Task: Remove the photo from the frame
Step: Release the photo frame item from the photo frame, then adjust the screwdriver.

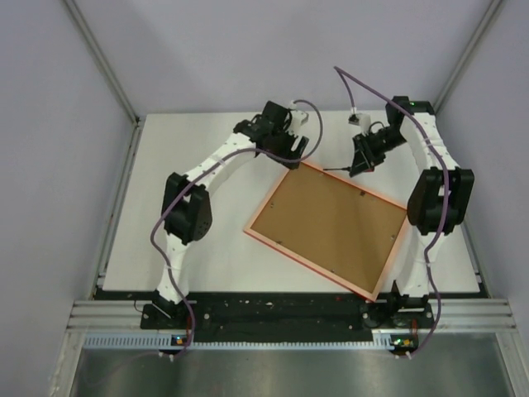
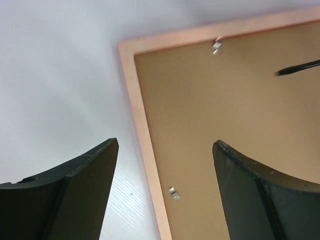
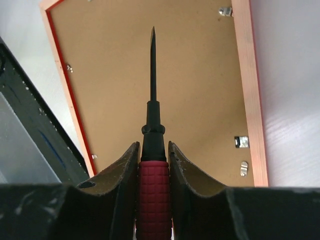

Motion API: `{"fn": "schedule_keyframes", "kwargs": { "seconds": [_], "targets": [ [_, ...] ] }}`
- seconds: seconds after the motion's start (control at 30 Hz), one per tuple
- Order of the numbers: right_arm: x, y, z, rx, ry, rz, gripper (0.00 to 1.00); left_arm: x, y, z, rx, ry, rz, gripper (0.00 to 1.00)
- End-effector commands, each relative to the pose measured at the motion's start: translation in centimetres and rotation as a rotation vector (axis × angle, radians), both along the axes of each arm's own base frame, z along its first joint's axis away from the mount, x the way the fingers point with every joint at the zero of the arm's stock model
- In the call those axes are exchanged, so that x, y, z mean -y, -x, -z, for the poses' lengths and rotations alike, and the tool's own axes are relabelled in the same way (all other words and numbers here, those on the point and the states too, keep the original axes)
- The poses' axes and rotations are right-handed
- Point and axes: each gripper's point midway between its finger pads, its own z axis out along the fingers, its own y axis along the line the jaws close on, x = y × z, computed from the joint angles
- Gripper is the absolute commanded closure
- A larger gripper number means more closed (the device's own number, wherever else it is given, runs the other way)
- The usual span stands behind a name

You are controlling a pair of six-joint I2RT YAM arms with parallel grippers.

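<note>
white tabletop [image 1: 223, 265], grey walls [image 1: 207, 50]; thin red frame [image 1: 331, 223] lies back-up. l gripper [image 2: 165, 145] spread wide; r gripper [image 3: 152, 150] pinches red-handled screwdriver [image 3: 152, 190].

Left tool [image 2: 165, 145] spread wide, right tool [image 3: 153, 145] clamped

Setting: a robotics lab test cell. The white bench [image 1: 190, 256] was enclosed by plain pale grey panels [image 1: 248, 50] set in aluminium corner posts [image 1: 99, 58]. A slotted aluminium rail [image 1: 107, 314] ran along the near edge. The left arm [image 1: 186, 211] and right arm [image 1: 438, 198] were bolted to a black base strip [image 1: 281, 310], with purple cables [image 1: 364, 87] exposed.
</note>
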Motion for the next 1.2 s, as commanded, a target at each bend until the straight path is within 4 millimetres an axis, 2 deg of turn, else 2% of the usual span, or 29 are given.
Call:
{"fn": "schedule_keyframes", "kwargs": {
  "seconds": [0.0, 0.03, 0.13, 0.27, 0.47, 0.67, 0.83, 0.9, 1.1, 1.17],
  "targets": [
    [-1.9, 3.3, -3.5, -0.015, -0.162, -0.091, 1.00, 3.1, 0.3, -12.7, 0.219, 0.239, 0.219, 0.18],
    [-1.9, 3.7, -3.6, -0.010, -0.163, -0.099, 1.00, 4.4, 1.8, -13.6, 0.201, 0.310, 0.315, 0.19],
    [-1.9, 4.6, -3.3, -0.010, -0.169, -0.123, 1.00, 6.2, 5.3, -15.2, 0.126, 0.444, 0.486, 0.20],
    [-2.3, 5.9, -3.8, 0.004, -0.196, -0.143, 1.00, 7.7, 8.1, -15.1, 0.075, 0.489, 0.614, 0.23],
    [-3.4, 7.6, -5.6, 0.048, -0.223, -0.177, 1.00, 9.5, 8.4, -12.6, 0.089, 0.423, 0.656, 0.30],
    [-4.0, 8.9, -6.9, 0.083, -0.239, -0.197, 1.00, 11.4, 9.7, -11.2, 0.057, 0.429, 0.701, 0.32],
    [-4.5, 10.1, -7.3, 0.098, -0.242, -0.224, 1.00, 11.9, 9.5, -10.9, 0.068, 0.432, 0.707, 0.33],
    [-4.6, 10.2, -7.5, 0.102, -0.243, -0.224, 1.00, 12.0, 9.8, -10.9, 0.057, 0.444, 0.719, 0.40],
    [-4.8, 9.9, -8.1, 0.114, -0.257, -0.221, 1.00, 12.5, 11.4, -11.5, 0.029, 0.487, 0.777, 0.69],
    [-4.9, 9.6, -8.3, 0.117, -0.264, -0.219, 1.00, 12.6, 12.0, -11.5, 0.015, 0.491, 0.793, 0.87]
  ]
}}
